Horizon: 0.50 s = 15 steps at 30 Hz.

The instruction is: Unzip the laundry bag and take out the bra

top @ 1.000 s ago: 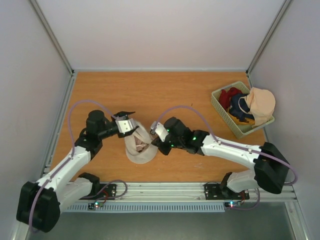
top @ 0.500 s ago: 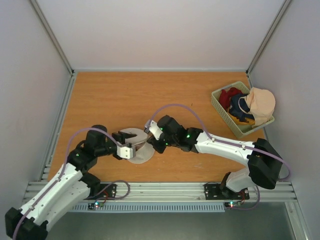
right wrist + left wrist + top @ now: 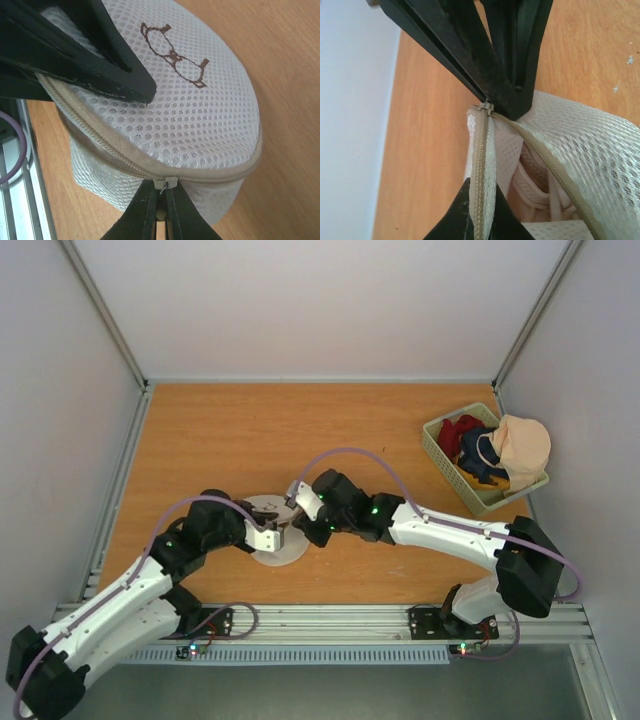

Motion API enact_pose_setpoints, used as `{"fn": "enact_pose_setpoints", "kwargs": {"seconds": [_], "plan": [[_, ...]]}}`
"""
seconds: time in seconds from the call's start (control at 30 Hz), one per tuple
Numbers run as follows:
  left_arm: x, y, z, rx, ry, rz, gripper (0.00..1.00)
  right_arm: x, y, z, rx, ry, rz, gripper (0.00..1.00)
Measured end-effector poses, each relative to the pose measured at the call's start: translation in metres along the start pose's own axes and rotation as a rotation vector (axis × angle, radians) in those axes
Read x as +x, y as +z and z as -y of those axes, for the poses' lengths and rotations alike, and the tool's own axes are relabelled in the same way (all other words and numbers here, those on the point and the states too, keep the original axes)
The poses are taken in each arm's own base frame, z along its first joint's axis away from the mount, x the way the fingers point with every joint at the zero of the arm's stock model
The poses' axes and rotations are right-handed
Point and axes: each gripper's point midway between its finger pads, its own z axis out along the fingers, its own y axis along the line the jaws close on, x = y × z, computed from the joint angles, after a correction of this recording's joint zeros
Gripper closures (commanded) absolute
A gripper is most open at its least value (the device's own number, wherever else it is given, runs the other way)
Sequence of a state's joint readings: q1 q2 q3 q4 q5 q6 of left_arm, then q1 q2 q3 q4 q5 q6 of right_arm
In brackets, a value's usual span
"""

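The round off-white mesh laundry bag (image 3: 290,552) lies on the table between my two arms. My left gripper (image 3: 274,534) is shut on its zipper edge; in the left wrist view the jaws (image 3: 481,187) pinch the beige zipper tape (image 3: 480,150). My right gripper (image 3: 296,512) is shut on the zipper pull (image 3: 165,183), seen in the right wrist view (image 3: 161,189). The zipper is partly parted, and the pink-beige bra (image 3: 534,189) shows inside the gap. The brown spectacles mark (image 3: 175,54) faces up.
A green basket (image 3: 478,492) stands at the right edge of the table with a pale peach garment (image 3: 522,445), a red cloth (image 3: 458,430) and a navy cloth (image 3: 478,456) in it. Grey walls close the table on three sides.
The bag stayed between my two grippers. My left arm swung toward the near edge, and its open jaws closed on the zipper edge. The right gripper kept its grip.
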<state>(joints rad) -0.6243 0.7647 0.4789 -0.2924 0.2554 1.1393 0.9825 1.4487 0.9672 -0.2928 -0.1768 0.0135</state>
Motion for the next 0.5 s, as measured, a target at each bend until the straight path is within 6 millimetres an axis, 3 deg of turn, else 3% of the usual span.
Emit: {"fn": "enact_pose_setpoints", "kwargs": {"seconds": [0.17,0.37,0.5], "plan": [[-0.016,-0.011,-0.015,-0.089,0.055,0.072,0.99,-0.003,-0.005,0.007,-0.006,0.002,-0.008,0.99],[-0.038,-0.025,-0.013,-0.134,0.131,0.198,0.99,0.016,-0.019,0.063,0.06,0.126,-0.065,0.99],[-0.046,-0.029,-0.01,-0.122,0.149,0.245,0.99,0.015,-0.032,0.068,0.022,0.154,-0.048,0.99]]}}
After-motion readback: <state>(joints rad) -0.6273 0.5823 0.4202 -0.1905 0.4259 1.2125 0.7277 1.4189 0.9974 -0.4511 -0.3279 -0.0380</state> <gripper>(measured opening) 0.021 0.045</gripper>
